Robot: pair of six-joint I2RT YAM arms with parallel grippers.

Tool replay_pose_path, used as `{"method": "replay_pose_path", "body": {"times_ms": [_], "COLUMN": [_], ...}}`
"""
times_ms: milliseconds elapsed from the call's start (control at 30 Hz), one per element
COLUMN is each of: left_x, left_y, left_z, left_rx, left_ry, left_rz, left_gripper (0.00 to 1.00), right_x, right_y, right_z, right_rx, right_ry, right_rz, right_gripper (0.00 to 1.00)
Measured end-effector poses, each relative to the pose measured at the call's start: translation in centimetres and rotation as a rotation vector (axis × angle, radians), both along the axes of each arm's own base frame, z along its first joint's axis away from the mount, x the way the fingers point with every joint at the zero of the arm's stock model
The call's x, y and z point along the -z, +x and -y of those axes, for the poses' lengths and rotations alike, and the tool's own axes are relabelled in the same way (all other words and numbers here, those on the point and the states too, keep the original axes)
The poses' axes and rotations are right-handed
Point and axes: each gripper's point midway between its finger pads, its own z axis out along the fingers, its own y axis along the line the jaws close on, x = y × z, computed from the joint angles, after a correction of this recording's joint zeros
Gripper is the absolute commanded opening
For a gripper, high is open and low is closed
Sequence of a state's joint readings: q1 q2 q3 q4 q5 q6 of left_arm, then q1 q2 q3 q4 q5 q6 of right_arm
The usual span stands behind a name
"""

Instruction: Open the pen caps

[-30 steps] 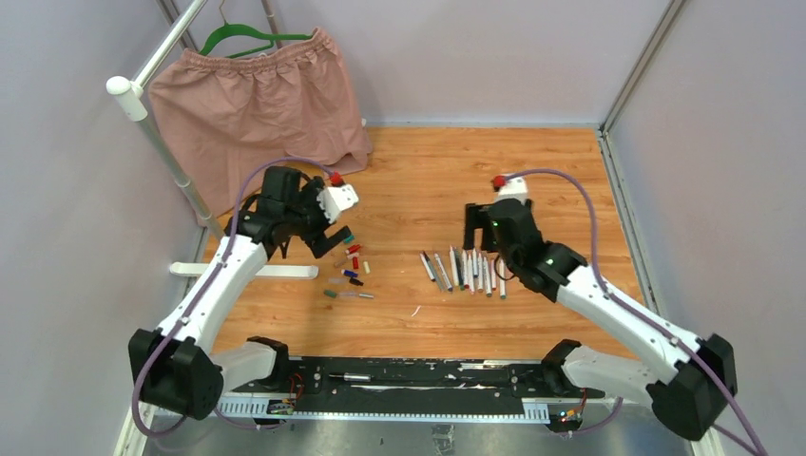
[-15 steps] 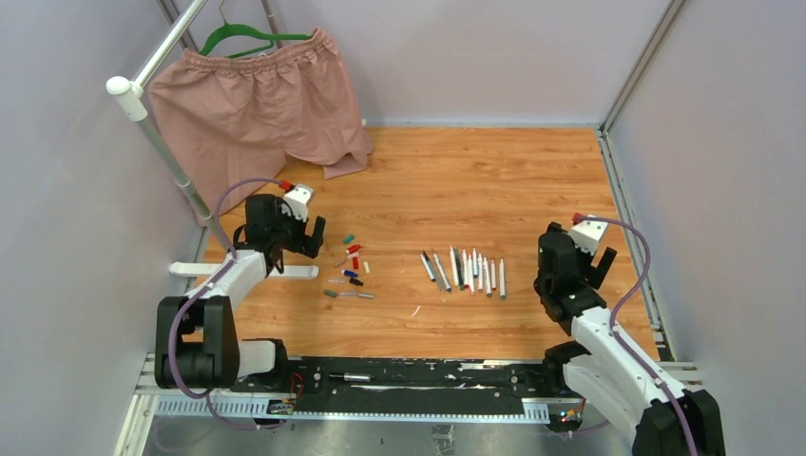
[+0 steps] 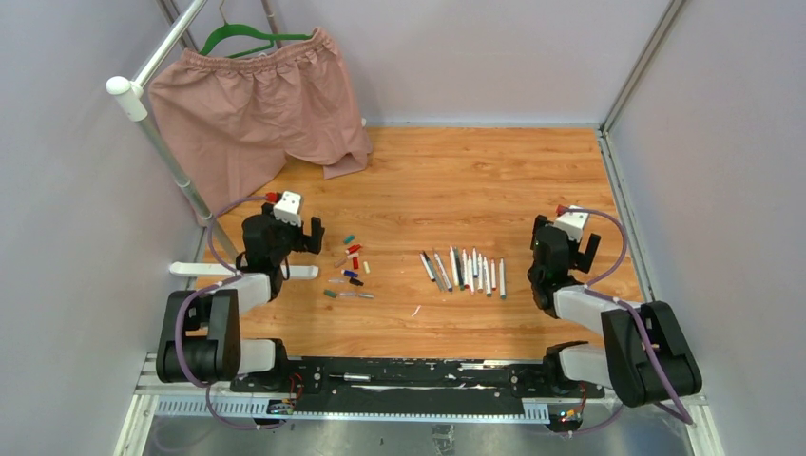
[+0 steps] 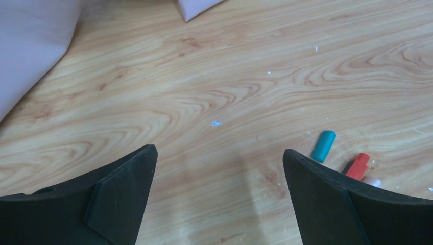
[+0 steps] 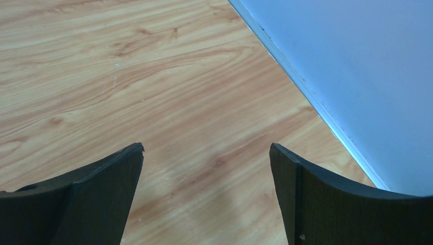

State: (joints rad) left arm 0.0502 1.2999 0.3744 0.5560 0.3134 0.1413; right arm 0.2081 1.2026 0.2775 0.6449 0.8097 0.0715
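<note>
Several pens (image 3: 466,270) with white or grey barrels lie side by side on the wooden table, middle right. Several loose pen caps (image 3: 352,258) lie in a small cluster left of centre; one more pen (image 3: 347,294) lies below them. In the left wrist view a teal cap (image 4: 323,145) and a red cap (image 4: 358,166) show beside my right finger. My left gripper (image 3: 309,236) is open and empty, left of the caps. My right gripper (image 3: 570,249) is open and empty, right of the pens, over bare wood (image 5: 204,153).
A pink skirt (image 3: 252,104) on a green hanger hangs from a white rail (image 3: 157,133) at the back left. A long white bar (image 3: 238,271) lies under the left arm. Grey walls enclose the table; the right wall (image 5: 357,66) is close to my right gripper.
Both arms have folded back toward their bases. The left gripper moved away from the caps to the left, the right gripper away from the pens to the right. Pens and caps stayed put.
</note>
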Motion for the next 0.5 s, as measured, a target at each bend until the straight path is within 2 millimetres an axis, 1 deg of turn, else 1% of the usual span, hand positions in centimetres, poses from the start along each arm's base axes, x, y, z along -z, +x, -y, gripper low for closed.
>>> {"method": "replay_pose_path", "body": {"times_ms": [100, 133, 200, 267, 400, 467, 500], "left_x": [0.6, 0.9, 0.9, 0.2, -1.4, -1.0, -0.1], "left_y": [-0.9, -1.2, -1.6, -1.4, -1.0, -1.4, -1.7], "left_z": [0.2, 0.2, 0.2, 0.1, -0.2, -0.2, -0.2], "left_rx": [-0.007, -0.01, -0.018, -0.022, -0.047, -0.055, -0.059], "left_ry": [-0.021, -0.025, -0.035, -0.04, -0.043, -0.045, -0.041], "left_rz": [0.063, 0.065, 0.084, 0.124, 0.227, 0.242, 0.212], "left_gripper": [1.0, 1.0, 1.0, 1.0, 1.0, 1.0, 1.0], "right_x": [0.2, 0.5, 1.5, 1.8, 1.2, 1.7, 2.2], "right_y": [0.7, 0.6, 0.1, -0.2, 1.3, 1.9, 2.0], "right_z": [-0.6, -0.6, -0.7, -1.0, -2.9, -3.3, -3.3], "right_rx": [-0.049, -0.062, -0.09, -0.123, -0.26, -0.299, -0.306], "right_ry": [-0.002, -0.006, -0.022, -0.032, -0.038, -0.036, -0.037], "right_rz": [0.039, 0.05, 0.039, 0.032, 0.063, 0.058, 0.039], "right_gripper": [0.96, 0.99, 1.0, 1.0, 1.0, 1.0, 1.0]}}
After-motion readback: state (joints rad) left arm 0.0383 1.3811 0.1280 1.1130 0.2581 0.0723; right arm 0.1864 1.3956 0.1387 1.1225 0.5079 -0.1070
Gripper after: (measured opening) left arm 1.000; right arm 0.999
